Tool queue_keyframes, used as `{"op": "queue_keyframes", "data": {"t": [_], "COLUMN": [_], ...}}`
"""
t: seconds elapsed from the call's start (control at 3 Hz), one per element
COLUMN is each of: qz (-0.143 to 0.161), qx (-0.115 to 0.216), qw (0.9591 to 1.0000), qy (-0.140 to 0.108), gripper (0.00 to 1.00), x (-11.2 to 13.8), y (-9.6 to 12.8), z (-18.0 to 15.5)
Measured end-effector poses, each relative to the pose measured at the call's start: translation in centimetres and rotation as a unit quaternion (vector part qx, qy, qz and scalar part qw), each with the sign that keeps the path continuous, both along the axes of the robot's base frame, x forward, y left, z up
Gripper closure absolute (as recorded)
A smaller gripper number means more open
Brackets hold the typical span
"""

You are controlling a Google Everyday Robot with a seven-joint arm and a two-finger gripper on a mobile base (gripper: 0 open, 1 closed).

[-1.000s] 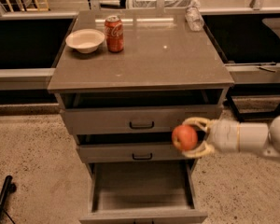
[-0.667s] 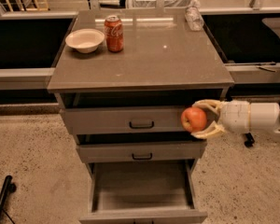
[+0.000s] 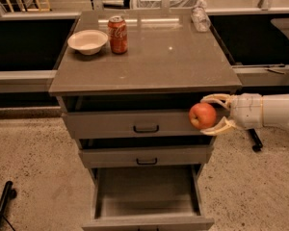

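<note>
My gripper comes in from the right on a white arm and is shut on a red apple. The apple hangs in front of the right end of the top drawer, just below the edge of the cabinet top. One finger curves over the apple and the other under it. The bottom drawer is pulled out and looks empty. The middle drawer sits slightly out.
On the cabinet top stand a white bowl and a red soda can at the back left, and a clear plastic bottle at the back right. A wire basket lies behind. Speckled floor surrounds the cabinet.
The gripper has carried the apple upward and to the right, from beside the middle drawer to the level of the top drawer's right end.
</note>
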State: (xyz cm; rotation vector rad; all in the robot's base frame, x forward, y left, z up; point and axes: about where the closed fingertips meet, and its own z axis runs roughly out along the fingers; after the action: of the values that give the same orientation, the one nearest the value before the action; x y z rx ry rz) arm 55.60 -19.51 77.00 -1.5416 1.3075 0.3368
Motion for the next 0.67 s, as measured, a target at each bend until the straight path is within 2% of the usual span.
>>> {"op": "queue_keyframes", "data": {"t": [0.33,0.67], "qz": [0.005,-0.001], "qx": [-0.044,-0.073], "qw": [0.9987,0.9963], "qy": [-0.026,-0.046], "gripper": [1.00,1.00], "x": [0.3,3.4], "y": [2.7,6.4], "z": [2.1,7.4]}}
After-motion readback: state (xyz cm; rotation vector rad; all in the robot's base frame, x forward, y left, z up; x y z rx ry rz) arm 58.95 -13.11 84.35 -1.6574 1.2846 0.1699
